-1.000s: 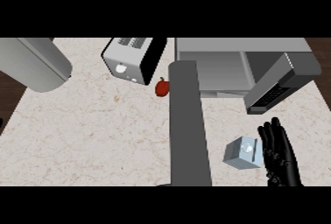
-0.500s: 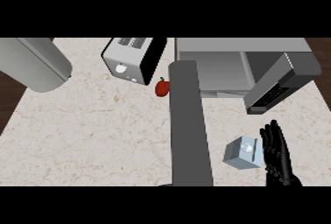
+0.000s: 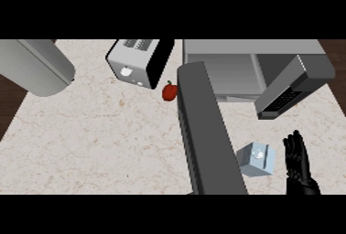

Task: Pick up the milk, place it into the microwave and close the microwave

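You have one milk carton (image 3: 257,159) on the counter (image 3: 101,146), lying below the one microwave (image 3: 251,68), whose door (image 3: 292,87) stands open. Your right hand (image 3: 297,162) is just right of the milk, fingers straight, holding nothing. One toaster (image 3: 138,61) and one red pepper (image 3: 170,91) sit left of the microwave.

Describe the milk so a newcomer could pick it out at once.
Start at the open microwave at the counter's far right. Nearer the robot stands the milk, just left of the right hand. It is the only pale blue carton here.
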`<state>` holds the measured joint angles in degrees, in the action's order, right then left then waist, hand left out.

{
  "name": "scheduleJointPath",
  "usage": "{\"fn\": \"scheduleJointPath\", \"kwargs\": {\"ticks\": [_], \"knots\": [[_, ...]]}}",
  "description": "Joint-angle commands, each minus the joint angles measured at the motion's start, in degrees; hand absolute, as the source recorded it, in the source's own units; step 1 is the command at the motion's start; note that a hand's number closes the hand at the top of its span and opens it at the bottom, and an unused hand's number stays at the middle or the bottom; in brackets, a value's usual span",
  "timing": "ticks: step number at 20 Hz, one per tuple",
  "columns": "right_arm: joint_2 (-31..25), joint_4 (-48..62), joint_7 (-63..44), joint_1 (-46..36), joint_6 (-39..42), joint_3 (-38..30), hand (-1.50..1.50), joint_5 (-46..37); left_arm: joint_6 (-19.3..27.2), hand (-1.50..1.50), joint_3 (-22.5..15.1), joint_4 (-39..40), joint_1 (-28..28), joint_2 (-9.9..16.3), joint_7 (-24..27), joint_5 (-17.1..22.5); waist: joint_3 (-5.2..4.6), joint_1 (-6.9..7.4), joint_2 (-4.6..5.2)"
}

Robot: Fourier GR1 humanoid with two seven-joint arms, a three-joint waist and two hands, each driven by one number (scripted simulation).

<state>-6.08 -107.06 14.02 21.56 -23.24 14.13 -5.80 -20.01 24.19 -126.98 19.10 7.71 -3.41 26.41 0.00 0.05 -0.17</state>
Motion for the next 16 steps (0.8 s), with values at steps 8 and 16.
{"fn": "scheduleJointPath", "kwargs": {"ticks": [8,16], "knots": [[2.93,22.65,18.03,-4.24,4.56,-6.1,-1.5,5.59,-2.57,-1.5,3.49,-0.16,-0.65,-0.56,-1.04,1.83,0.03,0.19,0.14],[2.74,33.03,22.67,-9.26,6.14,-9.11,-1.5,4.84,-5.19,-1.5,5.2,1.12,-1.14,-1.74,-1.07,1.59,0.01,0.16,0.14]]}}
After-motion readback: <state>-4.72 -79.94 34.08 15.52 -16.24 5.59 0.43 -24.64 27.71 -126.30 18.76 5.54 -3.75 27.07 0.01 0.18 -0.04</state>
